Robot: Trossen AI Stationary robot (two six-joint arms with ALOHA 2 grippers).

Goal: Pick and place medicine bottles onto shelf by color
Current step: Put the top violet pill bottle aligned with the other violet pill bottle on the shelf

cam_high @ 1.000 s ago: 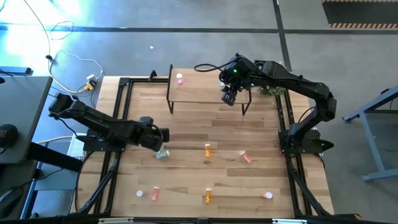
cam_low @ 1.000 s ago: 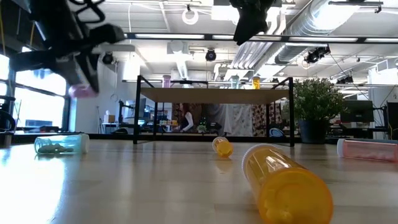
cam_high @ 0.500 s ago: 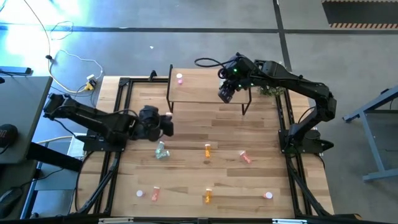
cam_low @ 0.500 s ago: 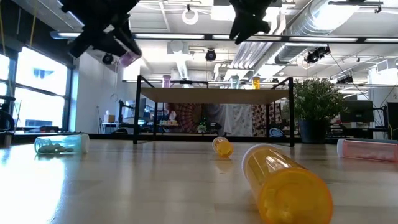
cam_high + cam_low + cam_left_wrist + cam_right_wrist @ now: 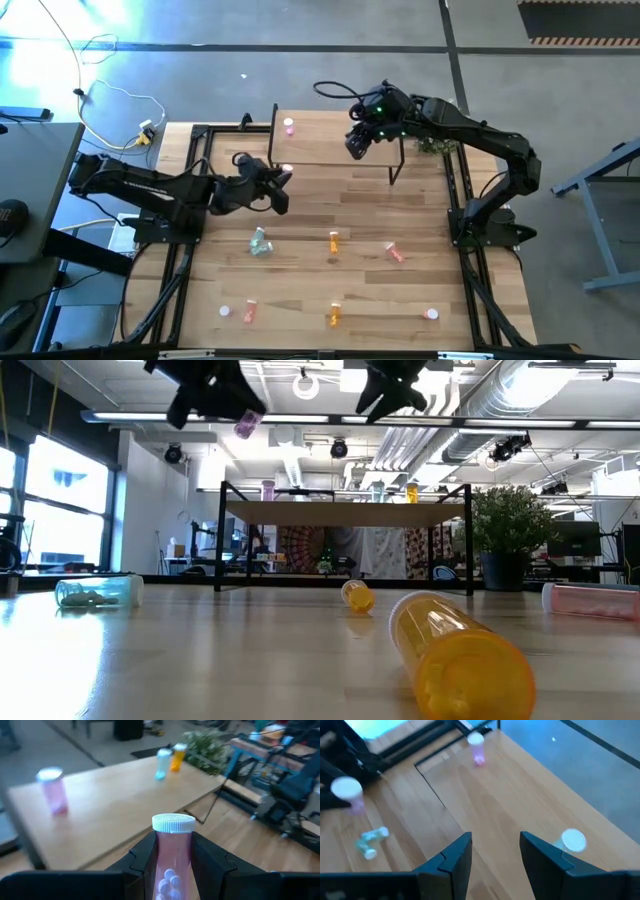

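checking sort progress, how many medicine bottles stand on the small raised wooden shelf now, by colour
pink translucent bottle with white cap: 1
pale green translucent bottle: 1
orange translucent bottle: 1
total on the light wood shelf: 3

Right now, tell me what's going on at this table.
The left gripper is shut on a pink bottle, carrying it in the air toward the shelf, where another pink bottle already stands. The right gripper hangs open and empty over the shelf's other end. More bottles lie on the table below.
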